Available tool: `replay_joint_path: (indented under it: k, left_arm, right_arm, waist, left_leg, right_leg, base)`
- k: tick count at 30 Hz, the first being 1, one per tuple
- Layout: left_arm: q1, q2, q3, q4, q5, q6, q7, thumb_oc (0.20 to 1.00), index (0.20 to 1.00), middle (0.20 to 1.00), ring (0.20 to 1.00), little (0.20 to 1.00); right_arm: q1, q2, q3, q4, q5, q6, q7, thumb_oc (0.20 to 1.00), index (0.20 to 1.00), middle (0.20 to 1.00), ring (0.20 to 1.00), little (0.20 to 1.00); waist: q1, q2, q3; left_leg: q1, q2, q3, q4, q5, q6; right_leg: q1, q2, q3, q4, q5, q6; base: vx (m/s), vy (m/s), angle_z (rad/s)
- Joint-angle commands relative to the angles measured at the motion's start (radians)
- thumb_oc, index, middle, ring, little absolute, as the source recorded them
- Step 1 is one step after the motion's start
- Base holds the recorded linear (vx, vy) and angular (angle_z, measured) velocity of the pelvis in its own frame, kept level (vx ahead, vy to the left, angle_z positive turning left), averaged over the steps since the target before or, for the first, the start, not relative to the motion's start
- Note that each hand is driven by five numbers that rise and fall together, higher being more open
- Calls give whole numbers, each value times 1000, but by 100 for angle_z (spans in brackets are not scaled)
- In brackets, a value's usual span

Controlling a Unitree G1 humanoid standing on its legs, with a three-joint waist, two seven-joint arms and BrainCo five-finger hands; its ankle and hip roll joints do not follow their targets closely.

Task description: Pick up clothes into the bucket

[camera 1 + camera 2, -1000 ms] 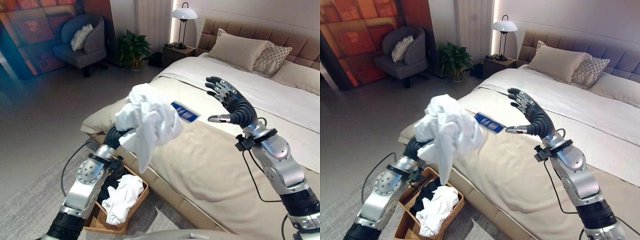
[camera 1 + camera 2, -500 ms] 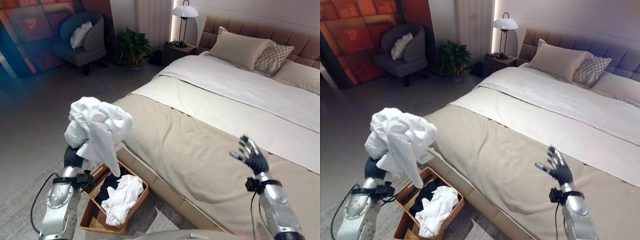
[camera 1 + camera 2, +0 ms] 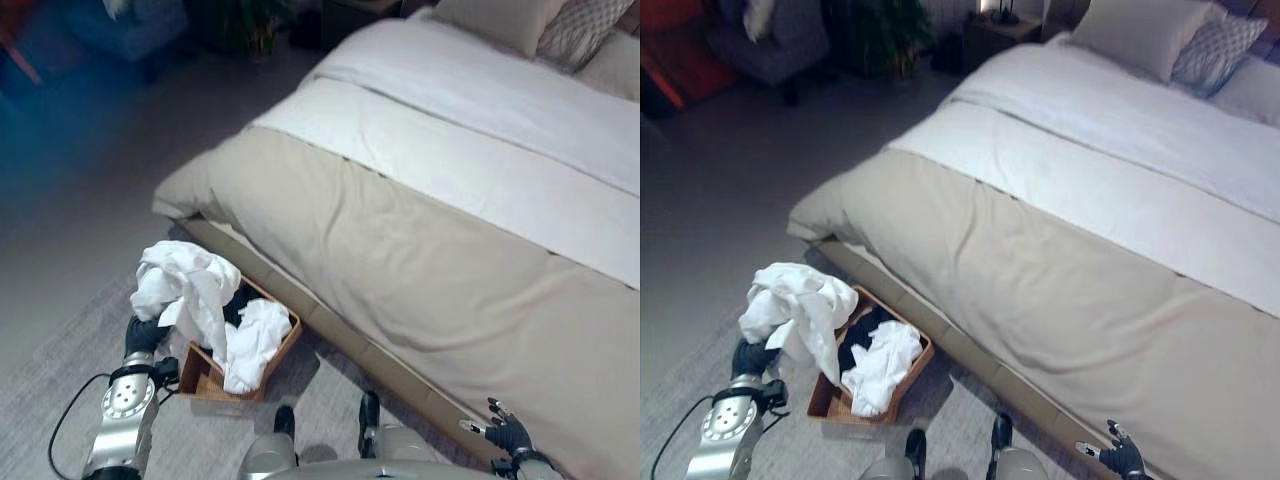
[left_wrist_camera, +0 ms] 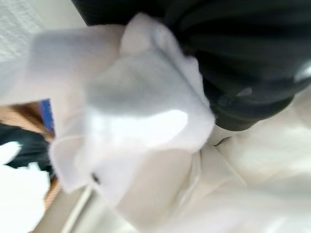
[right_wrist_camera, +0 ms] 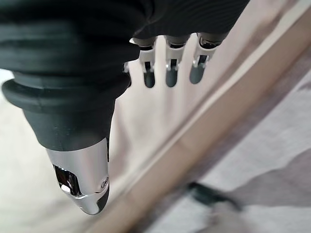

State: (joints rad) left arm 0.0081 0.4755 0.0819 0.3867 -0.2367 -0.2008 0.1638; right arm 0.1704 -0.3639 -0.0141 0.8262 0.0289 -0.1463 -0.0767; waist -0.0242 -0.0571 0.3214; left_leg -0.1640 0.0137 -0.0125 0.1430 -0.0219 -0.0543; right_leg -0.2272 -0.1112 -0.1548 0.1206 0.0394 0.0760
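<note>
Left hand (image 3: 143, 335) grips a bunched white garment (image 3: 185, 290), fingers buried in the cloth, held just over the near rim of the woven basket (image 3: 205, 375) on the floor beside the bed (image 3: 420, 260). Basket already holds white and dark clothes (no legible writing anywhere). Right hand (image 3: 508, 436) hangs low, fingers relaxed, empty.

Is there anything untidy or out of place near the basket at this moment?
Yes. One white cloth hangs over the basket rim toward the floor. The left hand holds a white garment above it.
</note>
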Motion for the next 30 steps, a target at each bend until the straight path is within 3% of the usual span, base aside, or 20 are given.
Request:
replay_joint_path:
  k: [1,12,16,17,18,19,23,30]
  left_arm:
    - [-77,56,26,45,13,-71,101,200,200,200,200,200]
    - [-329,213,-57,195,-13,-70,242,200,200,200,200,200]
    - [-406,266,-79,229,-42,-72,277,200,200,200,200,200]
    - [-413,274,-81,228,-49,-71,281,200,200,200,200,200]
    - [-417,276,-80,227,-49,-71,281,200,200,200,200,200]
    - [-442,292,-82,244,-78,-77,295,200,200,200,200,200]
    - [-493,326,-85,261,-121,-84,312,200,200,200,200,200]
    - [-540,360,-87,282,-159,-90,345,200,200,200,200,200]
  right_arm:
    - [-31,-42,52,-41,1,-46,-47,1000,1000,1000,1000,1000]
    - [-109,-47,135,-102,66,-96,-123,1000,1000,1000,1000,1000]
    - [-127,-54,151,-143,93,-115,-152,1000,1000,1000,1000,1000]
    - [-124,-58,154,-156,97,-117,-153,1000,1000,1000,1000,1000]
    - [-127,-57,152,-157,98,-117,-153,1000,1000,1000,1000,1000]
    - [-131,-58,159,-155,110,-125,-171,1000,1000,1000,1000,1000]
    - [-151,-62,175,-159,126,-132,-190,1000,1000,1000,1000,1000]
    - [-150,-52,198,-162,137,-141,-211,1000,1000,1000,1000,1000]
  waist:
    - [-38,-40,57]
    - [-66,-108,199]
    - [-85,-130,199]
    - [-84,-132,199]
    - [-87,-135,199]
    - [-90,-142,199]
    - [-95,-165,199]
    - [-103,-184,199]
  left_leg:
    - [-119,-30,-53,169,-47,22]
    - [-446,-9,-70,368,-64,19]
    - [-588,-7,-81,425,-67,19]
    - [-595,1,-90,446,-105,14]
    - [-616,-5,-86,439,-70,18]
    - [-651,6,-95,467,-109,13]
    - [-738,12,-100,492,-112,9]
    - [-797,13,-115,486,-109,6]
  right_leg:
    - [-31,-84,-9,149,-48,44]
    - [-329,-74,9,268,-40,43]
    - [-456,-73,3,295,-32,45]
    - [-464,-63,6,312,-59,53]
    - [-480,-70,1,300,-29,45]
    - [-514,-59,3,314,-51,57]
    - [-588,-51,-9,305,-32,64]
    - [-628,-47,-23,266,-11,71]
  base:
    - [-128,34,-1]
    - [-112,1,-8]
    - [-47,-3,8]
    - [-35,-4,23]
    - [63,-16,15]
    - [-14,-3,-7]
    - [10,-6,-7]
    - [5,0,4]
